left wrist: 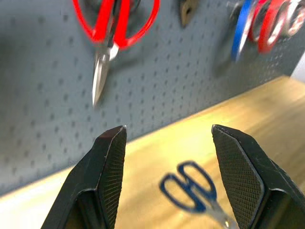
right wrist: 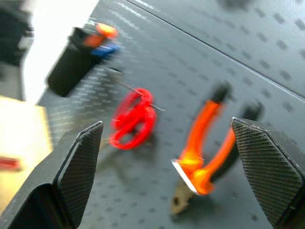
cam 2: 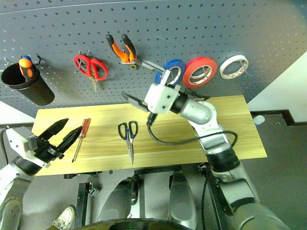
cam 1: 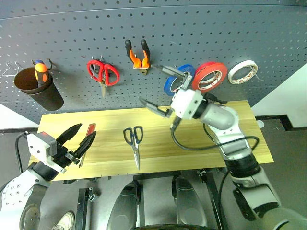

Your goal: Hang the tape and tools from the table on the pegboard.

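Note:
On the dark grey pegboard (cam 1: 72,28) hang the red-orange tape (cam 1: 209,76) and the orange-and-black pliers (cam 1: 137,55). The dark-handled scissors (cam 1: 134,141) lie mid-table on the wooden table (cam 1: 110,120), blades toward the front edge. The red-handled screwdriver (cam 2: 80,139) lies at the table's left. My right gripper (cam 1: 163,89) is open and empty, raised in front of the board just right of the pliers (right wrist: 200,157). Well above the table's left end, beside the screwdriver, my left gripper (cam 1: 76,139) stands open and empty, with the scissors (left wrist: 190,188) ahead of it.
A black cup (cam 1: 38,88) holding an orange-handled screwdriver (cam 1: 41,73) hangs at the board's left. Red-handled scissors (cam 1: 103,73) hang left of the pliers. A blue tape roll (cam 1: 178,76) and a white roll (cam 1: 242,72) flank the red-orange one.

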You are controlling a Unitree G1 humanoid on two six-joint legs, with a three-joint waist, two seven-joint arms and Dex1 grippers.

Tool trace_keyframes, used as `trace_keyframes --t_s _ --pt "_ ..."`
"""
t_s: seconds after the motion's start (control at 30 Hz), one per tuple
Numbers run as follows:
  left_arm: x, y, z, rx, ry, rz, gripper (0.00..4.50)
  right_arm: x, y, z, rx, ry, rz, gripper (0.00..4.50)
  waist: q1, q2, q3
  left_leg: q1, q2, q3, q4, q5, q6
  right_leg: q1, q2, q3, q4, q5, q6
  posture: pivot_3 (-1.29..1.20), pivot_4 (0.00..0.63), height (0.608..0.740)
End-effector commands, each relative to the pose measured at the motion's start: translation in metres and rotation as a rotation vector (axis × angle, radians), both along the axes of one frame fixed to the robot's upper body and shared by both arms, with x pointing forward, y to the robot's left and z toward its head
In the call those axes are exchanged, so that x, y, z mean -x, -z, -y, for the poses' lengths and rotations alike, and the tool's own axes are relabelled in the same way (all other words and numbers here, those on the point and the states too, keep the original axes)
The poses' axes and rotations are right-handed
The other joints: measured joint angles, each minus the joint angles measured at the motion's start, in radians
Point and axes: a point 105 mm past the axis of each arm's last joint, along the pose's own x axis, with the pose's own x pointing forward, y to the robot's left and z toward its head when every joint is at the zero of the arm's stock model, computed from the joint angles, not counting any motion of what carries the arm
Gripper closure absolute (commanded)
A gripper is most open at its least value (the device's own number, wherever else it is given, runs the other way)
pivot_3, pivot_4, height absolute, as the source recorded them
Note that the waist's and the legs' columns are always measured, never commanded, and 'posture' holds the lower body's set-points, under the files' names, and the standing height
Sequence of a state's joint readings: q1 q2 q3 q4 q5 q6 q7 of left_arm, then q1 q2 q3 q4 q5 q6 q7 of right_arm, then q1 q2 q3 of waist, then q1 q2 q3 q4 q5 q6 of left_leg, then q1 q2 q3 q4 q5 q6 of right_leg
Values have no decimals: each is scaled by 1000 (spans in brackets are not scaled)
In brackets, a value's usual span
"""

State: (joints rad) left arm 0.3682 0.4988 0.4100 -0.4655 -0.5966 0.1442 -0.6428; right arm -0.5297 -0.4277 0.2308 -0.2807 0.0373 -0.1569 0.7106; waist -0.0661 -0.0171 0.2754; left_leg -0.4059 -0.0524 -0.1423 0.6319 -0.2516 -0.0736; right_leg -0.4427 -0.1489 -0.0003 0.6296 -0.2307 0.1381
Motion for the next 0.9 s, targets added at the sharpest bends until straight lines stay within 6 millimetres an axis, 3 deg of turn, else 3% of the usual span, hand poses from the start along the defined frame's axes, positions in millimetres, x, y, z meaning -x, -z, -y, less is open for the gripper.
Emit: trace_keyframes --t_s 0.03,0.17,0.23,0.33,0.43,0.57,0.73,0.9 --pt "-6 27 6 -25 -91 -160 1510 25 23 14 132 -92 -120 12 12 -1 0 1 0 0 1 0 0 1 0 0 0 0 0 -22 254 729" --pt "-24 74 18 -102 -248 -378 1348 28 67 46 274 -58 -276 2 28 -1 0 4 -1 0 4 1 2 8 -1 0 -2 -2 -2 -29 247 729" --pt "-34 90 30 -55 -295 -482 979 27 87 59 321 -28 -327 0 32 -2 0 5 -1 0 6 1 2 10 -1 0 -1 -3 2 -30 245 729" --pt "-50 100 38 -84 -374 -556 10 24 101 68 349 -3 -346 0 27 -3 0 7 -1 0 9 1 2 13 0 -1 0 0 5 -32 240 729" --pt "-62 113 69 -85 -336 -714 10 22 110 73 351 19 -361 0 25 -3 0 10 -1 0 10 1 2 15 0 -1 1 1 6 -37 238 729" --pt "-69 116 106 -52 -281 -821 10 21 117 73 364 25 -351 0 23 -3 -1 9 -2 0 13 1 2 16 -1 -1 0 2 9 -51 233 729" --pt "-73 122 128 -86 -267 -897 10 16 120 75 370 41 -339 0 24 -3 -1 8 -2 0 13 0 2 16 -1 -1 -1 4 8 -55 229 729" --pt "-77 133 130 -128 -314 -962 10 15 124 78 375 51 -347 0 26 -3 -1 8 -2 0 14 1 2 16 -1 -1 -1 3 10 -57 228 729"
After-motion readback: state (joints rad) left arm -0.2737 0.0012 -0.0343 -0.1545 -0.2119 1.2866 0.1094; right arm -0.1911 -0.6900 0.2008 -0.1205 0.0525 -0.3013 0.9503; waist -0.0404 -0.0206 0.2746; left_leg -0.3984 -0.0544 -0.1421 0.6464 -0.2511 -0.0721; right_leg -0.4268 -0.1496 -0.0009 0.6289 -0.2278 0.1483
